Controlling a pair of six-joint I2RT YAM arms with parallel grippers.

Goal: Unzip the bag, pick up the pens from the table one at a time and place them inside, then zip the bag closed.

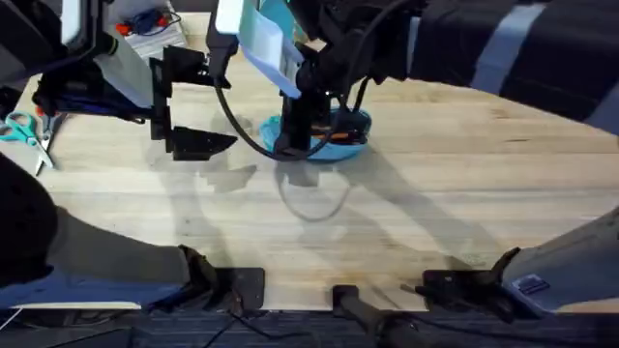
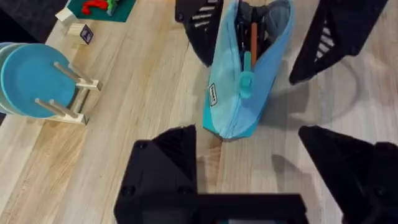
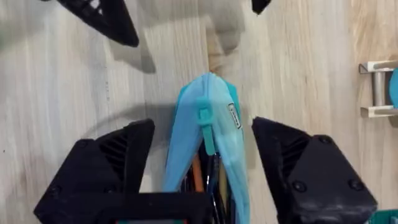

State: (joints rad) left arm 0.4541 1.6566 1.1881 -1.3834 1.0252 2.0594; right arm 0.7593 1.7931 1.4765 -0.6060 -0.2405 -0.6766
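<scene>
Left tool (image 2: 249, 168): released, jaws spread, hovering just short of the bag's closed end. Bag (image 2: 245, 74) lies mid-worktop (image 1: 464, 193), toward the far edge, part-open; pens (image 2: 254, 34) inside, an orange one plain. Zipper pull (image 3: 205, 118) sits near one end. Right tool (image 3: 202, 180): released, straddling the open end. Judged step: zipping shut; next needs the pull pinched. Small side label (image 2: 213, 96), unreadable.

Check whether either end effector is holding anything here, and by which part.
Nothing is held. The right end effector stands open astride the pencil pouch without touching it; the left end effector is open just off its closed end.
</scene>
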